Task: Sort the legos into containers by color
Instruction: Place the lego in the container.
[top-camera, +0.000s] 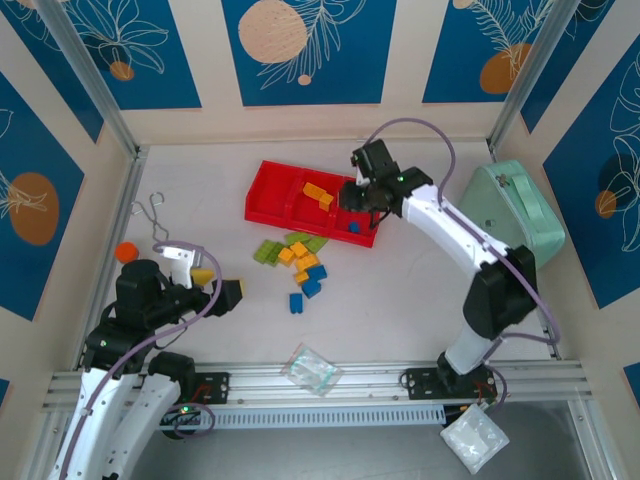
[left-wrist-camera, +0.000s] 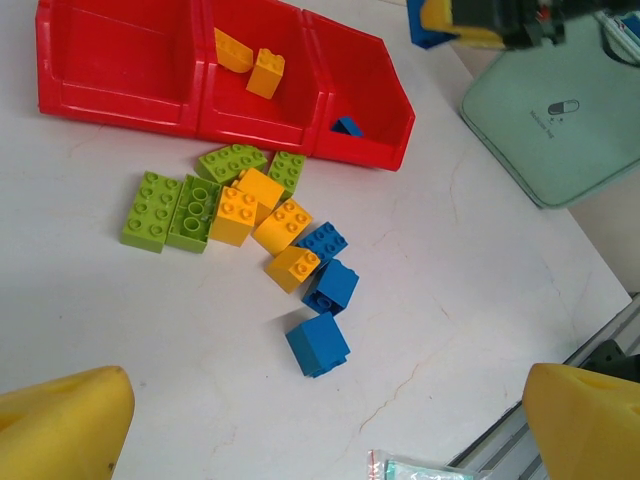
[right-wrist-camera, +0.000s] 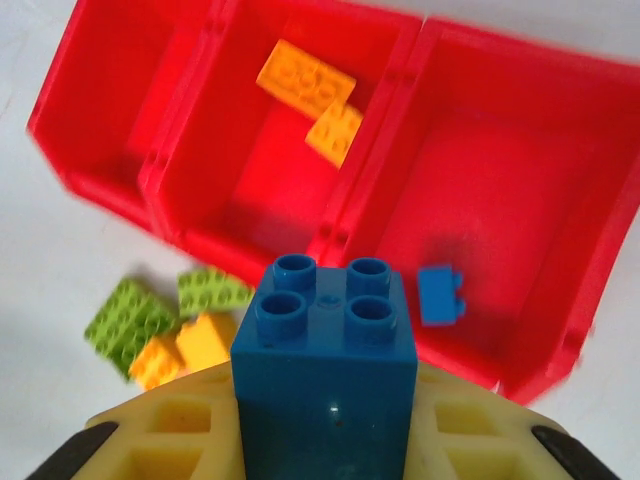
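Note:
The long red tray (top-camera: 262, 190) lies at the back middle. My right gripper (top-camera: 358, 195) is shut on a blue four-stud lego (right-wrist-camera: 325, 370), held over the tray's near wall between its middle and right compartments. A small blue lego (right-wrist-camera: 440, 295) lies in the right compartment (right-wrist-camera: 520, 170), and two orange-yellow legos (right-wrist-camera: 305, 78) lie in the middle one. The left compartment (left-wrist-camera: 120, 60) holds nothing. Several loose green, orange-yellow and blue legos (top-camera: 300, 258) lie in front of the tray. My left gripper (top-camera: 218, 285) hangs open at the front left, with a blue lego (left-wrist-camera: 318, 344) ahead of it.
A mint-green case (top-camera: 510, 210) stands to the right of the tray. One clear plastic bag (top-camera: 312, 370) lies at the table's front edge and another (top-camera: 472, 438) below the rail. An orange ball (top-camera: 125, 251) and a wire hook (top-camera: 150, 215) sit at the far left.

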